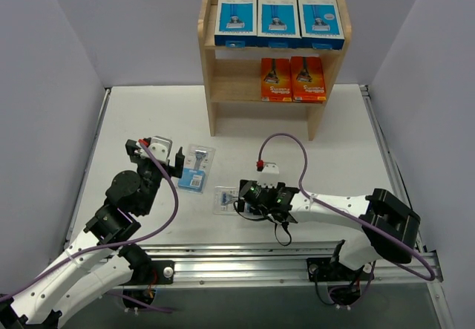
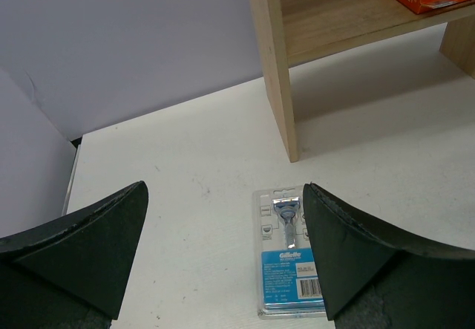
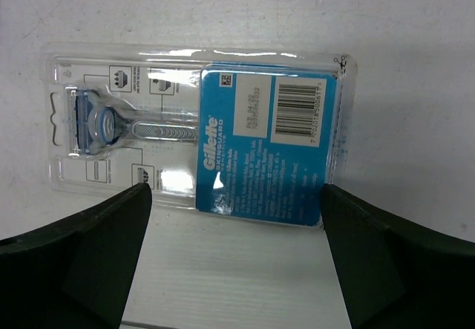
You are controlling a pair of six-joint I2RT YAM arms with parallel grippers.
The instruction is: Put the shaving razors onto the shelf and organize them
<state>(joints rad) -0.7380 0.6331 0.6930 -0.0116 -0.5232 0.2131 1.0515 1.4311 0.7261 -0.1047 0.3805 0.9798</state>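
Note:
The wooden shelf (image 1: 208, 76) stands at the back with three blue-and-white razor boxes (image 1: 278, 21) on its top tier and two orange boxes (image 1: 292, 79) on the middle tier. A clear blister razor pack with a blue label (image 1: 197, 168) lies flat on the table; my left gripper (image 1: 175, 167) is open just left of it, and in the left wrist view the pack (image 2: 291, 258) lies by the right finger. A second blister pack (image 1: 225, 199) lies flat in front of my open right gripper (image 1: 243, 203); it (image 3: 200, 136) lies just beyond the fingertips.
The shelf's side panel (image 2: 272, 62) rises beyond the left pack. A grey wall stands at the table's left edge. A purple cable with a red connector (image 1: 269, 167) loops over the table behind the right arm. The metal rail (image 1: 297, 253) runs along the near edge.

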